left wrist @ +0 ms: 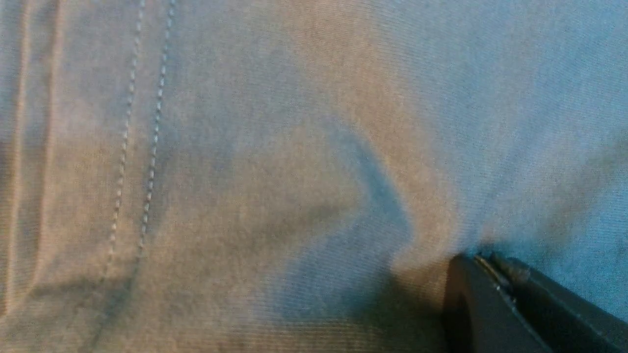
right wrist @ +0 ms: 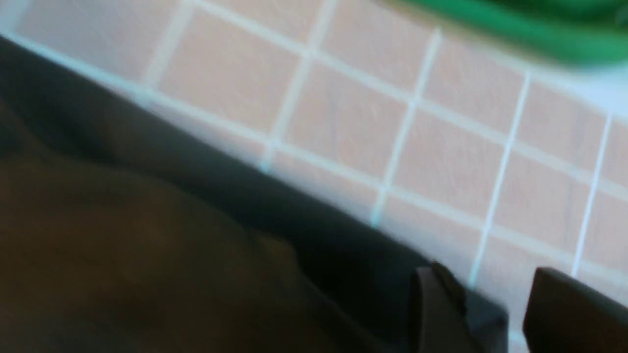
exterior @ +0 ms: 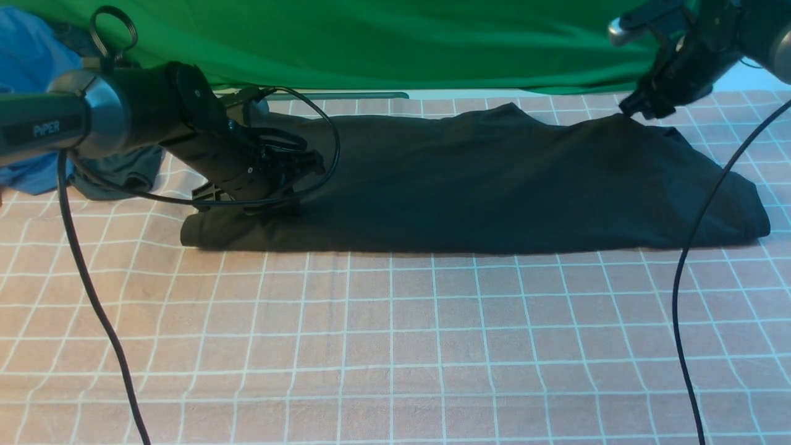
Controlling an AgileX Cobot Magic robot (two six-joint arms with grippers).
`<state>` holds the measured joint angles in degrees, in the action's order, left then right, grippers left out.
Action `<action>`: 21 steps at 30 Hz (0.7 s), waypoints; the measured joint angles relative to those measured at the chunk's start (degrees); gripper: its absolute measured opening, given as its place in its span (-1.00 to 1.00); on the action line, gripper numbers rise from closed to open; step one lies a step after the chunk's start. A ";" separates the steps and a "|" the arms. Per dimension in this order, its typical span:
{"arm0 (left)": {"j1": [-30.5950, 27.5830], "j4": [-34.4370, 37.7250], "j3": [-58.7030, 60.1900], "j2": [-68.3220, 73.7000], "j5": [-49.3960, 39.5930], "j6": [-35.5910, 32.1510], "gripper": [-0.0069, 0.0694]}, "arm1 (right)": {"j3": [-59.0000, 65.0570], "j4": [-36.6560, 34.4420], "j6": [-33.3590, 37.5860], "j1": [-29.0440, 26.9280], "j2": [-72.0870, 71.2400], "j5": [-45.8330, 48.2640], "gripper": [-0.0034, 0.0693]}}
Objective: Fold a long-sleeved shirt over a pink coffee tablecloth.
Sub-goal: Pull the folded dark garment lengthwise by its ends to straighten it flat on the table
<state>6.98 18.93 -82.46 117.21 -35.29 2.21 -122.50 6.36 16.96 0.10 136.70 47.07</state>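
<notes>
Pink tablecloth (exterior: 395, 346) under shirt (exterior: 494, 185); left pincer (exterior: 307, 164) seemingly tight on it, right pincer (exterior: 640, 109) apart.

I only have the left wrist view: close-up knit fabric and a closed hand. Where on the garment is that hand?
Observer: The left hand sits low on the left end of the black long-sleeved knit shirt, folded into one long band.
Operator: What is under it?
Observer: A dusty-pink tablecloth with a white grid, far wider than the shirt.
Operator: And the other arm?
Observer: The right hand stands open above the shirt's far right corner.
</notes>
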 joint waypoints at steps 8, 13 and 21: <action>0.00 -0.02 0.00 0.00 0.00 0.00 -0.78 | 0.00 -8.88 5.52 -0.65 0.85 8.44 0.03; 0.00 -0.02 0.00 0.00 0.00 0.00 -0.78 | 0.00 -10.28 7.51 0.07 0.72 11.37 0.15; 0.00 -0.02 0.00 0.00 0.00 0.00 -0.78 | 0.00 -10.47 8.55 0.44 1.01 6.93 0.29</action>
<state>6.98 18.91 -82.46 117.21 -35.29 2.21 -122.50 -4.11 25.51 0.54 137.71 53.99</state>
